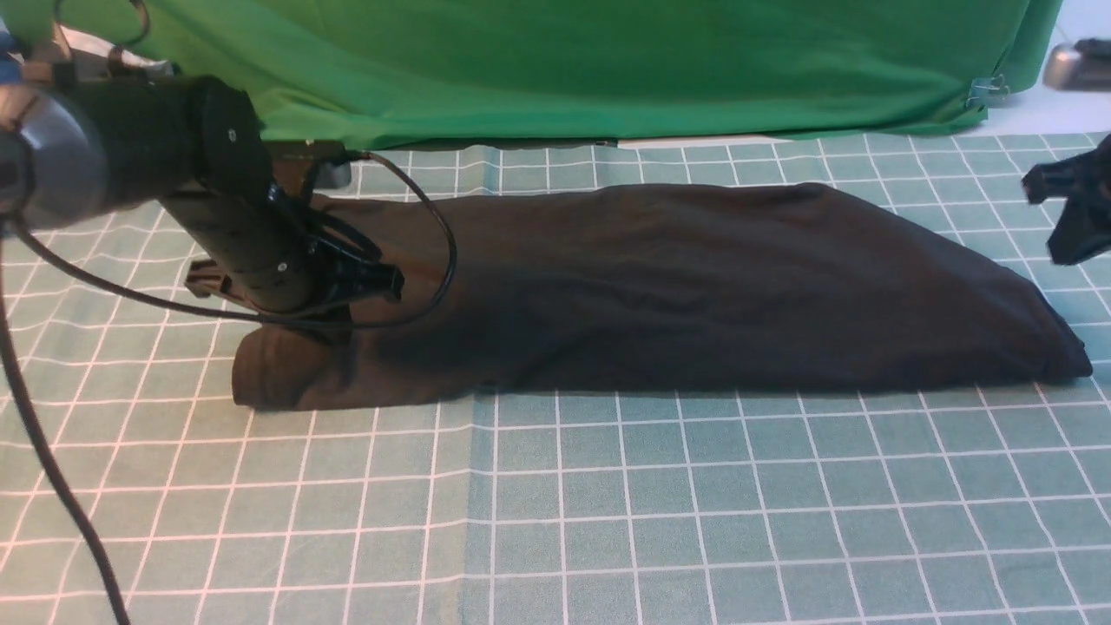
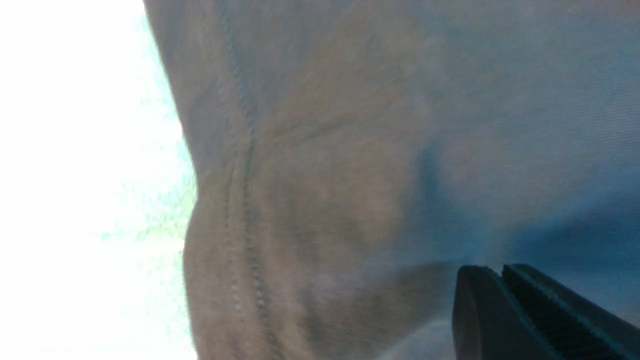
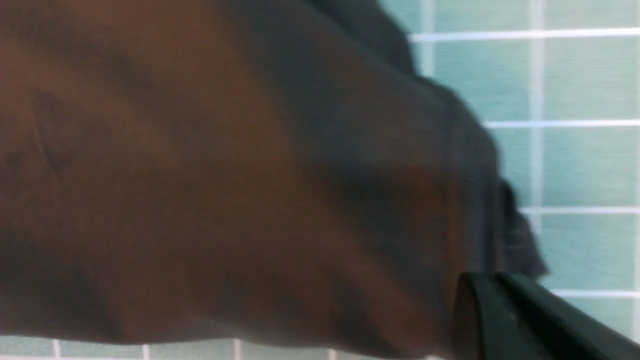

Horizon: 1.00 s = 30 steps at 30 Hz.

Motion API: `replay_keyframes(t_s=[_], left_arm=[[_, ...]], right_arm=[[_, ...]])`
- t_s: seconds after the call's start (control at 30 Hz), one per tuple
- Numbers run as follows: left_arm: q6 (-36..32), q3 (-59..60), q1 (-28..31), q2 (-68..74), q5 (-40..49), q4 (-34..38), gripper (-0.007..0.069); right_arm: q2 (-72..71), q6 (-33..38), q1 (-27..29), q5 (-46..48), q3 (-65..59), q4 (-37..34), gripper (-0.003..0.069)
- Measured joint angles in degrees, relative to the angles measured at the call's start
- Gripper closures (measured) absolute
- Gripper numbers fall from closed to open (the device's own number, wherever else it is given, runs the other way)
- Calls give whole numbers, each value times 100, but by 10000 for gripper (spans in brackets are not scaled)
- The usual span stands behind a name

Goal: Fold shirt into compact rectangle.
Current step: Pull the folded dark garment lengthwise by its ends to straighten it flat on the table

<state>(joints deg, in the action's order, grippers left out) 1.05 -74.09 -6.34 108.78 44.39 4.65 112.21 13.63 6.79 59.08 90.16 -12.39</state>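
Observation:
The black shirt [image 1: 694, 286] lies across the checked mat as a long folded band, wider at the left and tapering to the right end. No print or neck label shows. My left gripper [image 1: 391, 282] is low over the shirt's left part; in the left wrist view its jaws [image 2: 500, 272] are shut with nothing between them, just above the fabric [image 2: 325, 175] and a stitched seam [image 2: 247, 200]. My right gripper [image 1: 1061, 247] hangs beside the shirt's right end. Its jaws [image 3: 492, 277] are shut and empty, close to the shirt's edge [image 3: 225, 175].
A teal checked mat [image 1: 608, 503] covers the table. A green cloth [image 1: 608, 61] hangs along the back. The left arm's black cable [image 1: 438, 252] loops over the shirt. A grey object [image 1: 1076, 65] sits at the far right corner.

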Motion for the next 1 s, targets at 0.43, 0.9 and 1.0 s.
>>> replay_keyframes(t_s=[0.43, 0.9, 1.0], left_arm=[[371, -5, 148, 283, 341, -358, 617], [14, -138, 234, -583, -12, 381, 617], [-105, -138, 234, -337, 55, 594, 617]], right_arm=[[904, -188, 0, -173, 1, 432, 634], [-39, -422, -285, -551, 120, 773, 620], [85, -402, -338, -753, 120, 743, 547]])
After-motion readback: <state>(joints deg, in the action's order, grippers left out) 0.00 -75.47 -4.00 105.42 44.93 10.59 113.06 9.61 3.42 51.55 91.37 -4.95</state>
